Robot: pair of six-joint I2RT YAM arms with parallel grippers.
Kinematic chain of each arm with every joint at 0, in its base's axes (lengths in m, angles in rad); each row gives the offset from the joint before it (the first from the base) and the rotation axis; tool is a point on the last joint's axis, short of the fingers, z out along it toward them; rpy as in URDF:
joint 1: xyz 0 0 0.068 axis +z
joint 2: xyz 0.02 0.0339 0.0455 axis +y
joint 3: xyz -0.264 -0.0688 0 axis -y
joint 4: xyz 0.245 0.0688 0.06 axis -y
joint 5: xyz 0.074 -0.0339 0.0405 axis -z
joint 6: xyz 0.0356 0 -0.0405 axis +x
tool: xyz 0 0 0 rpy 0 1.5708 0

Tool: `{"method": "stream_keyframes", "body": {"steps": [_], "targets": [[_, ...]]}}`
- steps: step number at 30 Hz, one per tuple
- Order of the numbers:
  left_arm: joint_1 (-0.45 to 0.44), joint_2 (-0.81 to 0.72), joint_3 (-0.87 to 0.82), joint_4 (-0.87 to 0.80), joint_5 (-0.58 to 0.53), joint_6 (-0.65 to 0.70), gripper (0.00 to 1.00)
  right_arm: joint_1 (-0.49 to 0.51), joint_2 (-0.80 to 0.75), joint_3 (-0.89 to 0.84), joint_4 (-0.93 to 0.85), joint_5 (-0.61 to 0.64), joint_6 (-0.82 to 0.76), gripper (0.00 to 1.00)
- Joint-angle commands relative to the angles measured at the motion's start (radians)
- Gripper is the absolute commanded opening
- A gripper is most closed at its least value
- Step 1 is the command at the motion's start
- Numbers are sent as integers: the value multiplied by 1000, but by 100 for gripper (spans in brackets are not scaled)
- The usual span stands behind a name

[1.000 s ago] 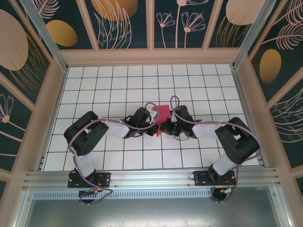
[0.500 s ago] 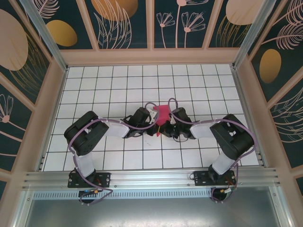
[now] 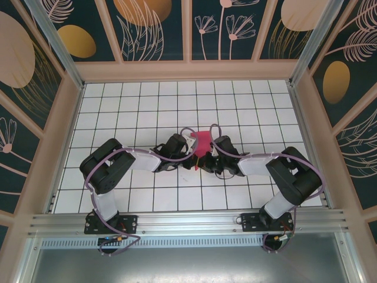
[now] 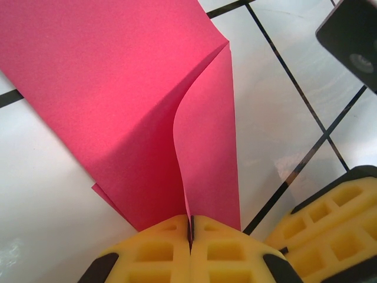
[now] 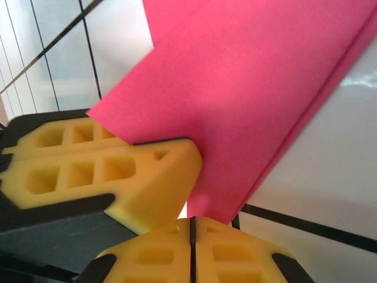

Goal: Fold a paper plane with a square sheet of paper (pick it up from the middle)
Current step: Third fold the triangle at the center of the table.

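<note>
The pink sheet of paper [image 3: 202,142] is folded into layers and stands up off the floor at the middle, between both grippers. In the left wrist view the paper [image 4: 118,88] fans upward, and my left gripper [image 4: 190,227] is shut on one of its layers at the bottom. From above, the left gripper [image 3: 196,154] sits at the paper's near-left side. My right gripper [image 5: 191,227] is shut, and the paper's [image 5: 265,76] lower corner sits just past its tips with no pink in the seam. It meets the left one from the right [image 3: 207,158].
White tiled floor [image 3: 147,106] stretches around the arms, boxed in by wooden walls [image 3: 188,71]. A metal rail [image 3: 188,221] runs along the near edge. The left gripper's yellow fingers [image 5: 118,171] crowd in beside the right one's tips.
The right gripper has shifted slightly toward the near rail. The left arm and the paper have stayed put.
</note>
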Motion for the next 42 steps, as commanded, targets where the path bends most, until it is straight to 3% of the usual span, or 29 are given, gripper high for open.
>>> {"method": "stream_keyframes", "body": {"steps": [1,13,27,42], "targets": [[-4,49,-17,-117,12,-4,2,14,21,-24,65,-28,25,11],[-4,49,-25,-112,18,-8,2,23,43,-22,-35,46,16,10],[-4,47,-19,-115,16,-8,1,45,40,-55,114,-18,74,10],[-3,47,-18,-112,17,-14,2,60,-15,-50,100,25,74,11]]}}
